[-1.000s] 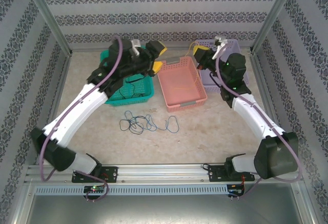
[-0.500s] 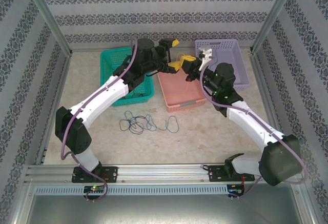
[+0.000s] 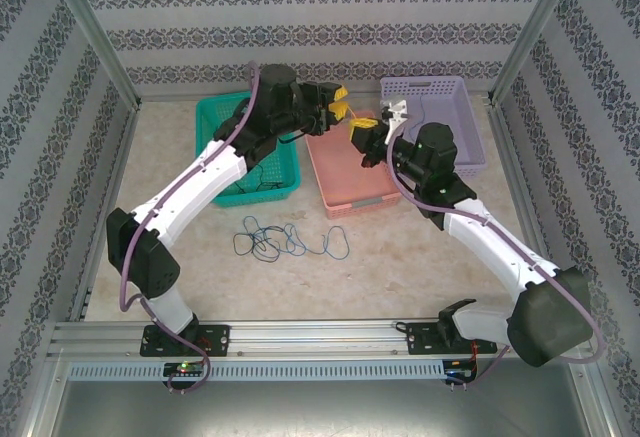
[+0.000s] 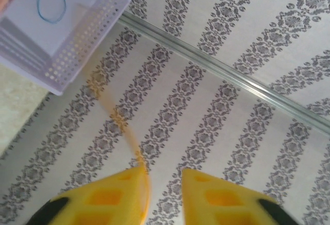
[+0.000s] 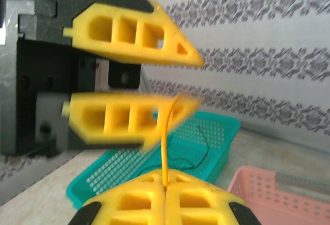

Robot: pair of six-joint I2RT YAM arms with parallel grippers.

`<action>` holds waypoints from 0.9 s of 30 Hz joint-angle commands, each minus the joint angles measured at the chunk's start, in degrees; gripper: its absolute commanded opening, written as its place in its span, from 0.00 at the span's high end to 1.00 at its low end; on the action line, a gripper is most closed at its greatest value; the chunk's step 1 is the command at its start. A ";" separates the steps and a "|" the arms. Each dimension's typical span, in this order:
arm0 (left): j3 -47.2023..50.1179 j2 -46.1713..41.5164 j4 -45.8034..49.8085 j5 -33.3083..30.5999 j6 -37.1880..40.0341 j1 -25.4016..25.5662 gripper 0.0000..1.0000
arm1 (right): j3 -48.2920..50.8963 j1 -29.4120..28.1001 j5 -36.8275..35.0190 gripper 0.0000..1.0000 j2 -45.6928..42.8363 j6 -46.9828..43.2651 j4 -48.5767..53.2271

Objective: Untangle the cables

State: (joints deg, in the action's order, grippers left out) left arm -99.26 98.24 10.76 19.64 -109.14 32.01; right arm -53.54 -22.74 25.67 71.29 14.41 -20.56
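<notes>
A thin yellow cable [image 5: 164, 142] rises from my right gripper [image 5: 166, 188], which is shut on it above the pink basket [image 3: 366, 204]. The strand runs up across the lower finger of my left gripper [image 5: 198, 81]. In the left wrist view the yellow cable [image 4: 117, 119] lies along the inner face of one finger, and my left gripper [image 4: 164, 172] is open by a narrow gap. Both grippers are close but do not touch, left [image 3: 340, 107] and right [image 3: 364, 127]. A tangle of blue and black cables [image 3: 285, 240] lies on the table.
A green basket [image 3: 214, 117] at the back left holds a black cable [image 3: 262, 173]. A purple basket [image 3: 466, 87] at the back right holds a blue cable [image 4: 51, 1]. Patterned walls and metal posts enclose the table.
My left arm swung right from the green basket to above the pink one, its jaws narrowing. My right gripper came left from the purple basket, still shut on the yellow cable.
</notes>
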 commanded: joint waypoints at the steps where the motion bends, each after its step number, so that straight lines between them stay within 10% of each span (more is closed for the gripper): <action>1: -7.77 2.70 7.88 3.59 14.03 -3.04 0.86 | -4.40 -0.74 5.04 1.00 -0.68 -2.01 8.15; 11: -40.38 17.07 32.83 11.82 53.57 -5.82 1.00 | -14.88 1.72 14.36 1.00 3.56 3.91 27.62; 13: -40.20 16.50 35.29 11.17 51.38 -6.70 0.99 | -15.45 2.06 12.39 1.00 3.45 3.90 29.18; 21: -24.31 7.30 33.59 6.47 24.04 -1.68 0.35 | -16.25 1.84 1.72 1.00 3.16 -0.24 30.18; 27: -16.48 5.35 28.18 6.07 11.31 1.55 0.32 | -15.91 0.24 -2.67 1.00 3.46 -2.38 27.64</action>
State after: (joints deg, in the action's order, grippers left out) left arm -116.92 105.56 42.74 26.52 -88.09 33.15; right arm -67.85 -21.69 26.33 74.41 14.06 8.78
